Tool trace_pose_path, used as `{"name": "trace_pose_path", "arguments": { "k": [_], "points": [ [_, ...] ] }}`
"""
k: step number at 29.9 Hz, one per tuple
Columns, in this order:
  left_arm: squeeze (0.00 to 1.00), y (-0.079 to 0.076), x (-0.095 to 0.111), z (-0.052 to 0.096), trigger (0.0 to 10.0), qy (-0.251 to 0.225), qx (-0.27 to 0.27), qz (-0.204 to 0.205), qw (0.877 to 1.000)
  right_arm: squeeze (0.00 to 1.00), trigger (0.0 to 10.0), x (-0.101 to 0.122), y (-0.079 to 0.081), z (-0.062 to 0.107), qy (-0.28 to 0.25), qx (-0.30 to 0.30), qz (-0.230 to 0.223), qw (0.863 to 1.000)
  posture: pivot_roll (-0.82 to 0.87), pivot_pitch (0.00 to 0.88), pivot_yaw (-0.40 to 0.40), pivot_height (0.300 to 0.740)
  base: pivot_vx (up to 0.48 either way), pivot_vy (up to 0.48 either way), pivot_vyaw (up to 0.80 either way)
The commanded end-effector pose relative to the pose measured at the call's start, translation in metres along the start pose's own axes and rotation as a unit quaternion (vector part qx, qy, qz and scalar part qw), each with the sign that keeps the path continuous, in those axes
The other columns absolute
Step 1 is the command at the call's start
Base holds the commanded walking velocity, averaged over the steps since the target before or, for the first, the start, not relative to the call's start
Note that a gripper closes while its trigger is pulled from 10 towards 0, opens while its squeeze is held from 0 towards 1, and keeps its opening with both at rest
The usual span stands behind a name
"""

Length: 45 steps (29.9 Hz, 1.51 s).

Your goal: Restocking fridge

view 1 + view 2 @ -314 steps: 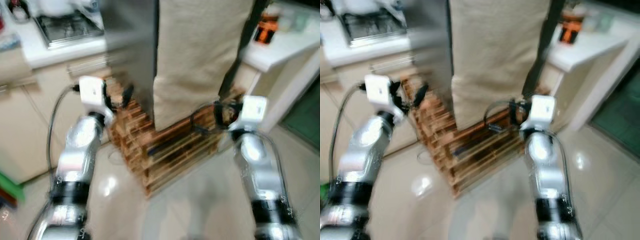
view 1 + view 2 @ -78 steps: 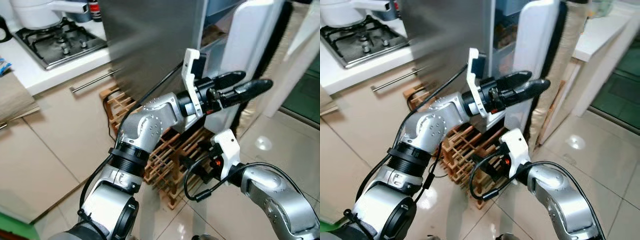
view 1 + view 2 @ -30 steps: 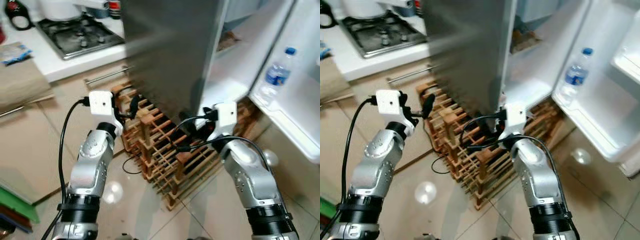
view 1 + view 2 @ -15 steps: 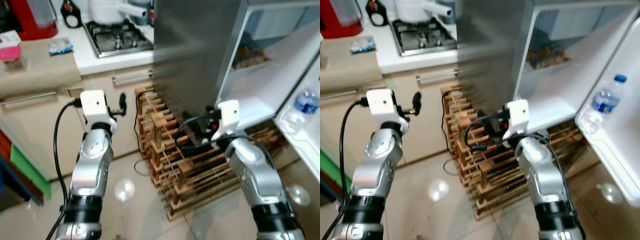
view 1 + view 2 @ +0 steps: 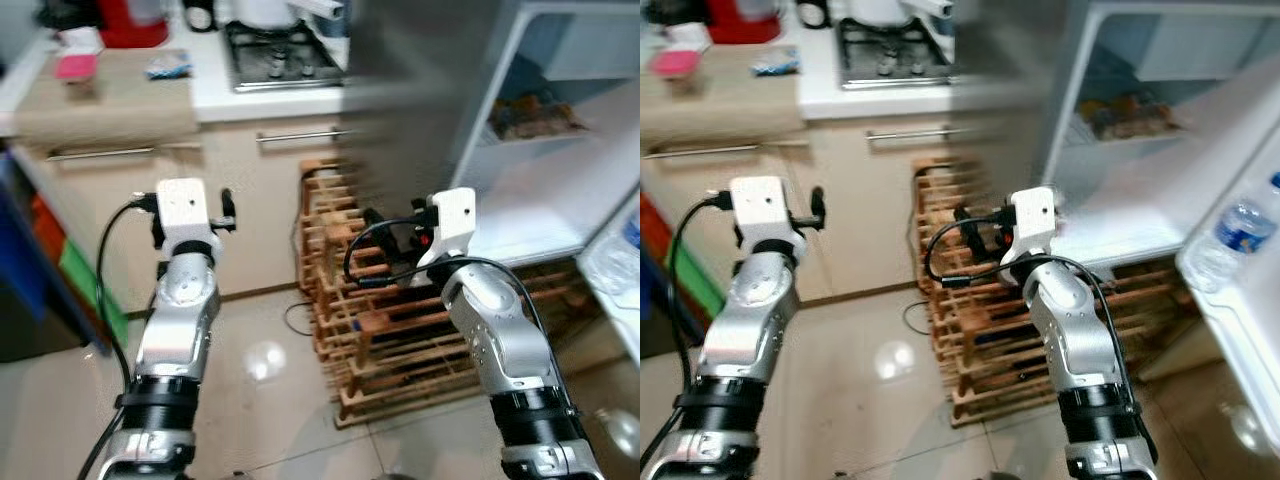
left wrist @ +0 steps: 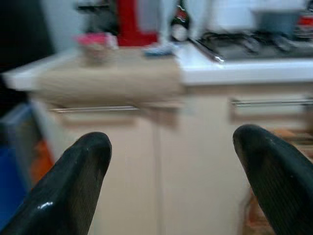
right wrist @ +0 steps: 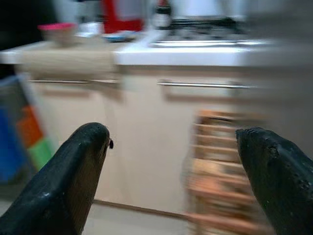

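Both empty, spread: left end effector, right end effector; fridge open, water bottle upright.

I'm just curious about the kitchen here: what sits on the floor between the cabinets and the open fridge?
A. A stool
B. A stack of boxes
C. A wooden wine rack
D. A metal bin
C. A wooden rack of slatted rows stands on the tiled floor, beside the cabinets and below the open fridge.
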<state>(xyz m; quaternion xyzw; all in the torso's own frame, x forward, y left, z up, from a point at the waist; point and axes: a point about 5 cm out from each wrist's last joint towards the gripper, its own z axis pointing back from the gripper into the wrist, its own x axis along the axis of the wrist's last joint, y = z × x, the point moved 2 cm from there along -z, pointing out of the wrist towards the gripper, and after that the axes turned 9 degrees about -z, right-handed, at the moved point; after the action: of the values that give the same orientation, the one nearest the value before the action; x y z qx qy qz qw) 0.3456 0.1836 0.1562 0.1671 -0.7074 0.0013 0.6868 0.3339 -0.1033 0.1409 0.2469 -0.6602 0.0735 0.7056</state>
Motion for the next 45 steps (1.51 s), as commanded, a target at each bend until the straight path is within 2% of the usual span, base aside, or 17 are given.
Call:
{"name": "trace_pose_path", "arguments": {
  "k": [1, 3, 6, 12, 15, 17, 20, 29, 34, 45],
  "points": [
    [0.00, -0.006, 0.011, -0.001, 10.0, -0.022, -0.015, -0.004, 1.000, 0.07, 10.0, 0.005, 0.003, -0.004, -0.010, 0.009, 0.002, 1.000, -0.11, 0.000, -0.001, 0.740, 0.000, 0.000, 0.58],
    [0.00, -0.006, 0.011, -0.001, 10.0, -0.022, -0.018, -0.002, 1.000, 0.08, 10.0, 0.005, 0.002, -0.004, -0.010, 0.009, 0.002, 1.000, -0.11, 0.000, 0.000, 0.740, 0.000, 0.000, 0.58],
    [0.00, -0.012, 0.012, 0.002, 10.0, -0.026, -0.042, 0.011, 0.999, 0.03, 10.0, 0.003, 0.002, -0.006, -0.005, -0.002, 0.011, 1.000, -0.11, 0.000, 0.005, 0.740, 0.000, 0.000, 0.32],
    [0.00, -0.011, 0.013, 0.000, 10.0, -0.028, -0.039, 0.009, 0.999, 0.01, 10.0, 0.006, -0.002, -0.009, -0.017, -0.025, 0.003, 1.000, -0.11, 0.000, 0.005, 0.740, 0.000, 0.289, 0.00],
    [0.00, -0.012, 0.012, -0.002, 10.0, -0.025, -0.050, -0.005, 0.998, 0.01, 10.0, 0.007, -0.016, -0.009, -0.023, -0.068, 0.010, 0.997, -0.11, 0.000, 0.006, 0.740, 0.000, 0.441, 0.00],
    [0.00, -0.014, 0.011, -0.003, 10.0, -0.018, -0.055, -0.004, 0.998, 0.02, 10.0, 0.008, -0.020, -0.009, -0.027, -0.078, 0.009, 0.997, -0.11, 0.000, 0.006, 0.740, 0.000, 0.212, 0.00],
    [0.00, -0.015, 0.012, -0.003, 10.0, -0.020, -0.058, -0.010, 0.998, 0.02, 10.0, 0.010, -0.021, -0.011, -0.030, -0.082, 0.014, 0.996, -0.11, 0.000, 0.007, 0.740, 0.000, 0.000, -0.25],
    [0.00, -0.028, 0.023, 0.001, 10.0, -0.041, -0.085, 0.020, 0.995, 0.03, 10.0, 0.015, -0.012, -0.017, -0.041, -0.058, 0.023, 0.997, -0.11, 0.000, 0.001, 0.740, 0.000, 0.000, -0.17],
    [0.00, -0.025, 0.026, 0.000, 10.0, -0.047, -0.078, 0.015, 0.996, 0.04, 10.0, 0.013, -0.013, -0.018, -0.035, -0.062, 0.032, 0.997, -0.11, 0.001, 0.000, 0.740, 0.472, 0.000, 0.52],
    [0.00, -0.025, 0.027, -0.001, 10.0, -0.049, -0.072, 0.016, 0.996, 0.01, 10.0, 0.012, -0.014, -0.016, -0.039, -0.063, 0.035, 0.997, -0.11, 0.001, 0.000, 0.740, 0.464, 0.000, 0.00]
  ]
}}
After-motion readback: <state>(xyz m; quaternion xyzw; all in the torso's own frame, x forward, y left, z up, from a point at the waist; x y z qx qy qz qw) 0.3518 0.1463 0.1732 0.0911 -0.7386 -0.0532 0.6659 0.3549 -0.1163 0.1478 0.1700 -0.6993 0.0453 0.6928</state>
